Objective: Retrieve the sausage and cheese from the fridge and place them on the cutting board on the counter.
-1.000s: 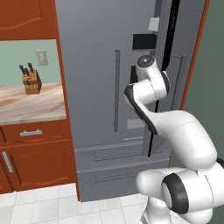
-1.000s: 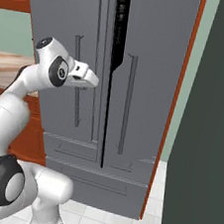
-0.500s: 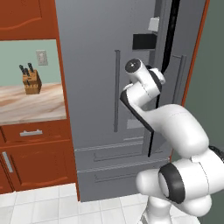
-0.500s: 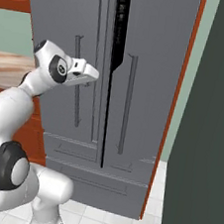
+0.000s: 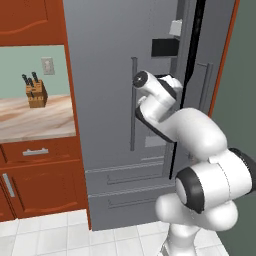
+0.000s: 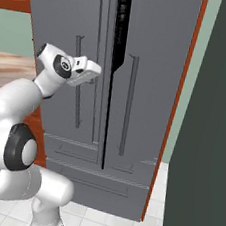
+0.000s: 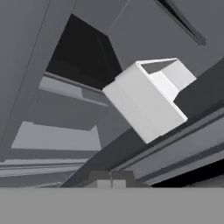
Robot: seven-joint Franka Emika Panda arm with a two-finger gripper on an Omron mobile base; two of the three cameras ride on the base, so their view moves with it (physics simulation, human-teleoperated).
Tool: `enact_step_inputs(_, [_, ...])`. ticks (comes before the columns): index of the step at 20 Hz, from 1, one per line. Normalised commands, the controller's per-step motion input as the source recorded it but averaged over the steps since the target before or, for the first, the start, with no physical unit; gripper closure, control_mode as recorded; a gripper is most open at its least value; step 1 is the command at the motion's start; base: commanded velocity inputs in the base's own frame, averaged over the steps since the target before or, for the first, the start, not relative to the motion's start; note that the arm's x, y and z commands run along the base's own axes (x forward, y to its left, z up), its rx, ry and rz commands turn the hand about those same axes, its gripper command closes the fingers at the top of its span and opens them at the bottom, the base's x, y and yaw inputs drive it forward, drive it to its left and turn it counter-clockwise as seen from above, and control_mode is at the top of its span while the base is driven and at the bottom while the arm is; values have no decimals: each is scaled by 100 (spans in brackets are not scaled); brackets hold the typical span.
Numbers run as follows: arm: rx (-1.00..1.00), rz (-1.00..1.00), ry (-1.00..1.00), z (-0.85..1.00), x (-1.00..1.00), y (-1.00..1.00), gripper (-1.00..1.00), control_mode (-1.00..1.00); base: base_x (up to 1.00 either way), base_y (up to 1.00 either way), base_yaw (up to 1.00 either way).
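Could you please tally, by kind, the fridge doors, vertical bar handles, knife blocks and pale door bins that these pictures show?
Tall grey fridge doors: 2
Long vertical grey bar handles: 2
Tan wooden knife blocks with dark-handled knives, on the marbled beige stone counter: 1
Pale grey door bins, seen through the door gap: 1
Total: 6

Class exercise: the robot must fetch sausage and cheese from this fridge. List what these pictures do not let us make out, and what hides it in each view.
- Fridge contents: both base views show a dark slit between the doors, so no food is visible.
- Gripper jaws: in the right base view the hand's white body covers them; open or shut is unclear.
- Door bin: hand view sees its pale outside; the contents stay hidden.
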Motion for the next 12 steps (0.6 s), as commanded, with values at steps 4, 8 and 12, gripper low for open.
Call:
enact_step_inputs(4, [-11, 0, 0, 0, 44, -4, 100, -100, 0, 0, 0])
enact_step_inputs(8, [-10, 0, 8, -5, 37, -24, 100, -100, 0, 0, 0])
enact_step_inputs(12, [-8, 0, 9, -4, 9, -35, 100, -100, 0, 0, 0])
